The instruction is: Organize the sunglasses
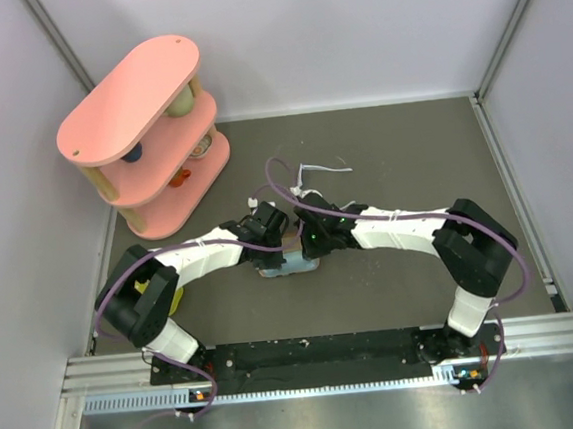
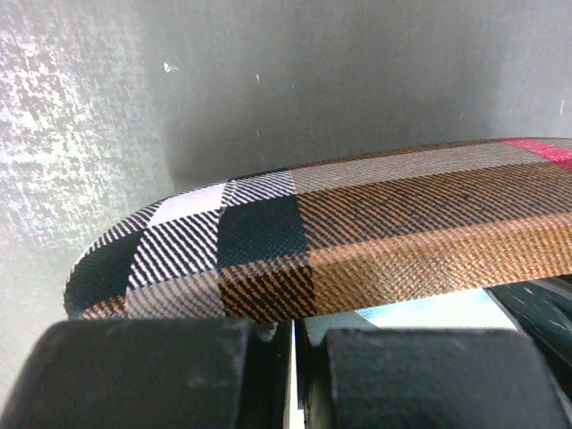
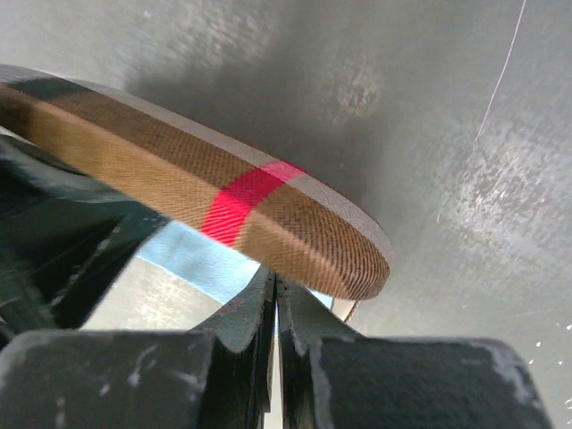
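- The grey worktop (image 1: 413,163) fills the pen, with pale walls on three sides.
- Up at 10 o'clock stands the pink tiered shelf (image 1: 131,98). There are small bits and pieces on its lower levels, too small for me to name.
- Both arms reach in from the near rail and meet right in the middle of the worktop, purple cables looped along them.
- Left hand (image 2: 290,340): it's coming in from 9 o'clock, down low against the end of the case. Its fingers (image 2: 152,375) are clenched to a hairline slit, and I can't tell whether anything is pinched in there.
- Right hand (image 3: 275,295): from 3 o'clock, same story at the other end. The fingers (image 3: 241,331) are pressed tight together just under the case's rounded tip, and whether they've caught anything I can't say.
- The brown plaid case (image 2: 375,241) sits dead centre between the two hands. It's mostly hidden from above, but the wrist cameras show it clearly, with black-and-white checks at the left end and a red stripe near the right.
- A light blue lining (image 3: 197,259) lies inside the case, its edge peeking out at the 6 o'clock side.
- And the sunglasses (image 1: 308,172)? They're lying loose on the worktop at 12 o'clock from the case, near it but apart. It's a thin white frame with the temple arms splayed, and neither hand is touching it.
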You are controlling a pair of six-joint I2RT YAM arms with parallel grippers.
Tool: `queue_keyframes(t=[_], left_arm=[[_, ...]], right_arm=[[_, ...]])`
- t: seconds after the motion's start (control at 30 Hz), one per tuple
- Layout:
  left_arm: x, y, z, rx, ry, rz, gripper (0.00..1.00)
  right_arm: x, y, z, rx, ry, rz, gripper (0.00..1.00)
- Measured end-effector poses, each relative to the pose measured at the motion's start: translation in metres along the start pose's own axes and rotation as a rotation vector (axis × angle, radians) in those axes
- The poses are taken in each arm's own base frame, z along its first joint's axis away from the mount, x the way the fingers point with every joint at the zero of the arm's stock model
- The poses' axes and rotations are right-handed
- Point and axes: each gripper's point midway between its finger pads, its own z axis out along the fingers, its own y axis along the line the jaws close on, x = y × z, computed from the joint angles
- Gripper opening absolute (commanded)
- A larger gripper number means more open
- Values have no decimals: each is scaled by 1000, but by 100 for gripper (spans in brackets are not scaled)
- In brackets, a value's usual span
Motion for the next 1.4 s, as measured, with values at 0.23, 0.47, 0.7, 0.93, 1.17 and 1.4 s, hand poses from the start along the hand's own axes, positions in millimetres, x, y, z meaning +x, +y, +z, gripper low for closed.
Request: queue_keyframes(t=[0.23, 0.47, 0.7, 0.93, 1.17, 1.4], left_arm=[[0, 0, 0, -4, -2, -7, 0], [0, 1, 0, -6, -2, -10, 0], [0, 1, 0, -8, -3, -10, 0], [-1, 1, -1, -7, -4, -10, 0], [-1, 1, -2, -7, -6, -10, 4], [-1, 2, -3, -10, -7, -9, 15]], right_arm=[[24, -10, 15, 24, 72, 10, 0], [22, -17, 12, 57, 53, 33, 0], [15, -30, -8, 116, 17, 37, 0], [12, -31, -18, 125, 7, 24, 0], [9, -18, -18, 56, 17, 7, 0], [18, -10, -2, 13, 63, 7, 0]])
